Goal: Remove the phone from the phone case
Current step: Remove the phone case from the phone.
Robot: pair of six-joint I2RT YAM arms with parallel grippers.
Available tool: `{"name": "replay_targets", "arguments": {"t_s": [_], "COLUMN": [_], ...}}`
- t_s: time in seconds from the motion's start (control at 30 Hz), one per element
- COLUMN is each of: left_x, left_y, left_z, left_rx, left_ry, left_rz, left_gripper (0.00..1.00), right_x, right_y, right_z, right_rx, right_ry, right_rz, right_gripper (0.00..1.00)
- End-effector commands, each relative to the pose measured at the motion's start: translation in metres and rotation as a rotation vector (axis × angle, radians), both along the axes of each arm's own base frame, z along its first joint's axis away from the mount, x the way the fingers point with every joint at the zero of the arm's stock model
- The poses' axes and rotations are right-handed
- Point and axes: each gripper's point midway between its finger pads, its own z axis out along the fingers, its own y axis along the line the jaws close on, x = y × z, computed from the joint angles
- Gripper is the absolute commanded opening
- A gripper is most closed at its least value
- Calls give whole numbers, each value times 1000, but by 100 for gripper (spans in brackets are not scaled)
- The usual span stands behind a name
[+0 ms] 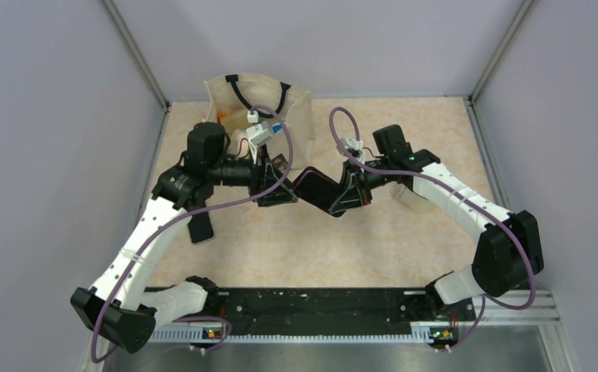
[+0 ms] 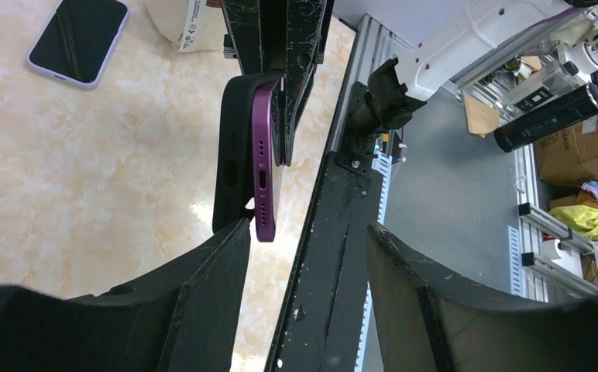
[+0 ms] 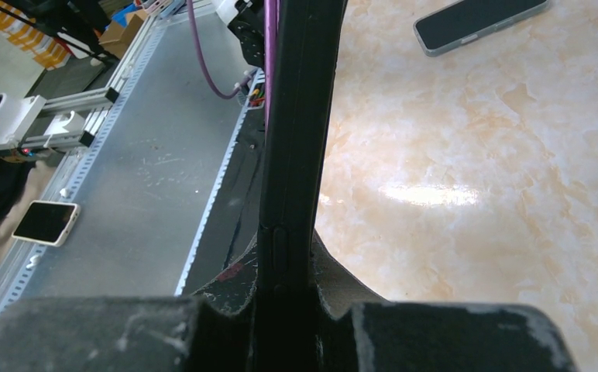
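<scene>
Black phone case (image 2: 232, 147) clamped tight in right fingers (image 3: 342, 283), up off the bench (image 2: 87, 194). Part-open left fingers (image 2: 203, 287), one tip touching the case corner. Purple phone (image 2: 263, 178) partly out.

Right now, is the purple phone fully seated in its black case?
Partly out: the left wrist view shows the phone's bottom edge peeled clear of the case; its far end is hidden.
</scene>
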Motion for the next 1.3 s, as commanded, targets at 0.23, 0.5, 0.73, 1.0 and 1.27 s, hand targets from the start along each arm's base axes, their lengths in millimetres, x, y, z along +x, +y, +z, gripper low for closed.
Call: {"name": "replay_targets", "arguments": {"t_s": [0.23,0.5,0.73,1.0,1.27], "left_x": [17,32,36,42,36], "left_y": [-4,-15,-36,-46,-23], "left_z": [-5,-23,-35,-44,-52], "left_rx": [-1,-7,-4,17,228], "left_ry": [-34,-12,-11,-41,-360], "left_rz": [30,23,4,-5,-107], "left_gripper": [62,61,55,0,0], "right_x": [-3,-2,3,1,16], "right_y": [3,4,5,3,-3], "right_z": [37,44,44,44,36], "right_rx": [122,132,127,123,49], "right_ry": [-97,-105,-127,-154,-216], "right_rz": [63,67,55,41,-85], "right_gripper": [0,0,0,0,44]}}
